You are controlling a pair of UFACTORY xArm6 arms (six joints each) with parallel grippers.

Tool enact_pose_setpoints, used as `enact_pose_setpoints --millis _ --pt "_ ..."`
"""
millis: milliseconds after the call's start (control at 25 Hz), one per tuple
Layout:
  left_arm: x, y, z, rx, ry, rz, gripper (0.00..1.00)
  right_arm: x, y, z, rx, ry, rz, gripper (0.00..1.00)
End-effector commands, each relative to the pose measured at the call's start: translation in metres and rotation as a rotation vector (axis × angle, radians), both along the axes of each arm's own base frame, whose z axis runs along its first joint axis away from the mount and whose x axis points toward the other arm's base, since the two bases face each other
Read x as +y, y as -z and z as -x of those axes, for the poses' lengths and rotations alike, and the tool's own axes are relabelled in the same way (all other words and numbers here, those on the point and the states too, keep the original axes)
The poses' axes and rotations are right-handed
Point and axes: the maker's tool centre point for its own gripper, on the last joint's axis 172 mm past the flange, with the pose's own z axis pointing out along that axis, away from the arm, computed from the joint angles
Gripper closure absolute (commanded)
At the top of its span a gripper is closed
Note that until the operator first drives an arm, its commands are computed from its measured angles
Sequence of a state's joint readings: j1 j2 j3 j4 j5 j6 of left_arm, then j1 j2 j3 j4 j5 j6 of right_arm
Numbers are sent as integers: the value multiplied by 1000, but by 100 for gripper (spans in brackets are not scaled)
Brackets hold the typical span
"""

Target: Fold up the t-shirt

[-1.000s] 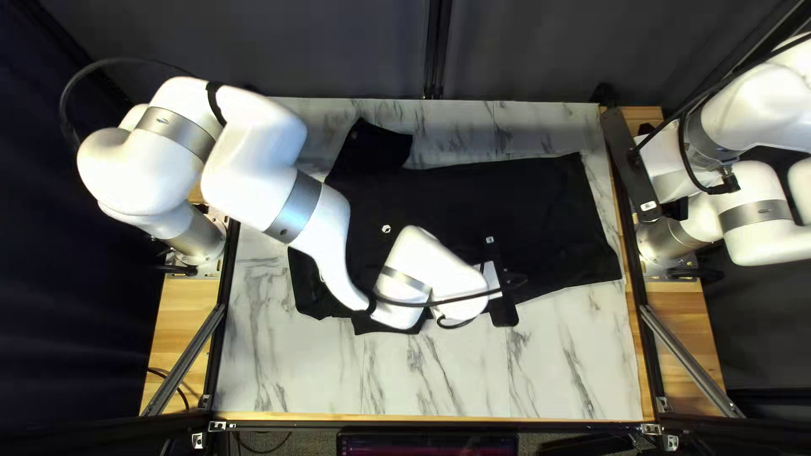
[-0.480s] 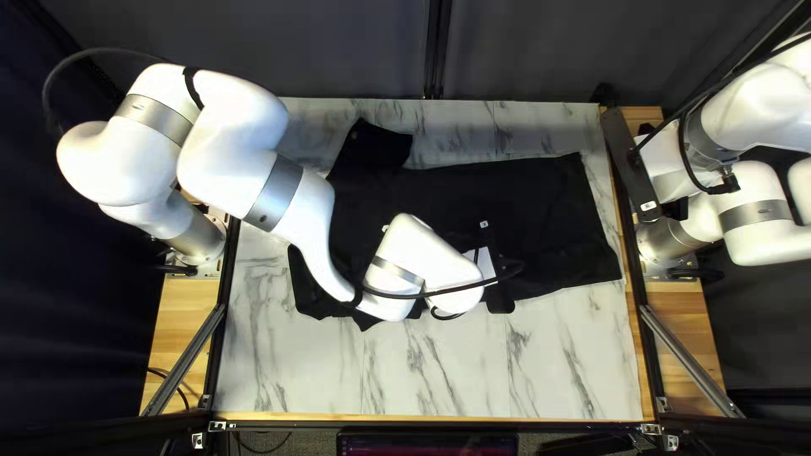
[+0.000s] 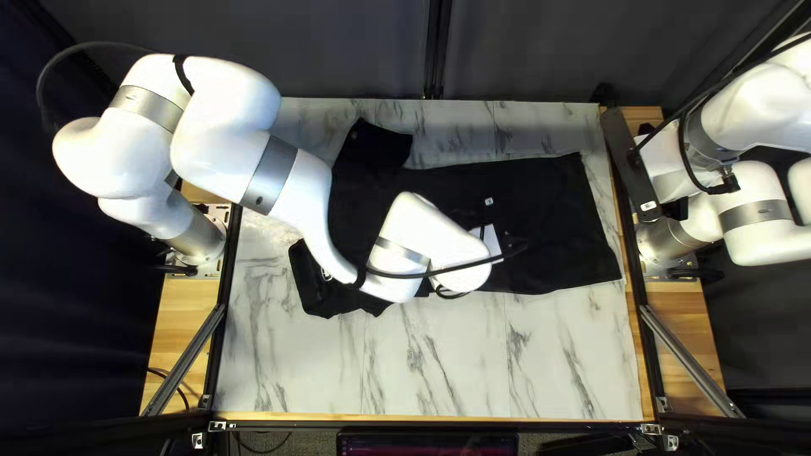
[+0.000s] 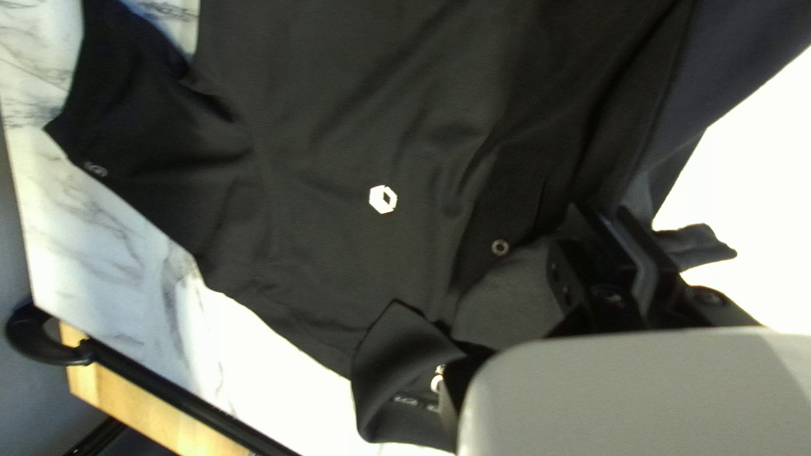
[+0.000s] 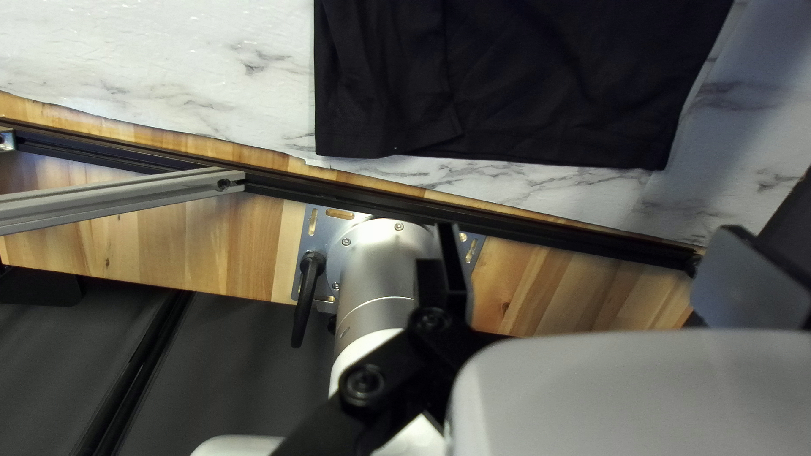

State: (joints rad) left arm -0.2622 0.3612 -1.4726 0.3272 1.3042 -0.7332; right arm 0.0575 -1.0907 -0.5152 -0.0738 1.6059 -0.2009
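The black t-shirt (image 3: 541,194) lies across the table with one sleeve spread at the far side. My left gripper (image 3: 488,241) is over its near half; its fingertips are hidden there. In the left wrist view, the t-shirt (image 4: 321,160) shows a white logo and a button, and my left gripper (image 4: 605,224) pinches a gathered part of it between nearly touching fingers. My right gripper (image 3: 628,165) is at the table's right edge, off the cloth. Seen from its wrist, the right gripper (image 5: 591,245) has widely parted fingers, with the t-shirt's hem (image 5: 541,156) lying ahead.
Marble-patterned tabletop (image 3: 439,363) shows along the near side of the shirt. My left arm (image 3: 296,194) crosses over the shirt's left part. Dark rails (image 3: 642,287) run along the table's sides, and a metal strut (image 5: 118,198) lies beside my right arm's base.
My left gripper has moved toward the table's far side. The t-shirt's near edge around the middle has been drawn the same way, baring more tabletop. My right arm stays where it was.
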Motion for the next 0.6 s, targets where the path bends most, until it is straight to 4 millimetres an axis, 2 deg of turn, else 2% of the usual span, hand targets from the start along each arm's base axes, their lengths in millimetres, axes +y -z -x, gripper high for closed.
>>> enact_pose_setpoints --millis 40,280,520,560,600 --pt "10 3 -1 7 -11 -7 100 0 0 0 0 0 0 0" --pt "35 27 -4 25 -42 14 100 0 0 0 0 0 0 0" --pt "43 43 -1 34 -64 44 100 0 0 0 0 0 0 0" --pt "43 44 2 35 -66 50 76 0 0 0 0 0 0 0" --pt "43 44 3 36 -66 55 15 0 0 0 0 0 0 0"
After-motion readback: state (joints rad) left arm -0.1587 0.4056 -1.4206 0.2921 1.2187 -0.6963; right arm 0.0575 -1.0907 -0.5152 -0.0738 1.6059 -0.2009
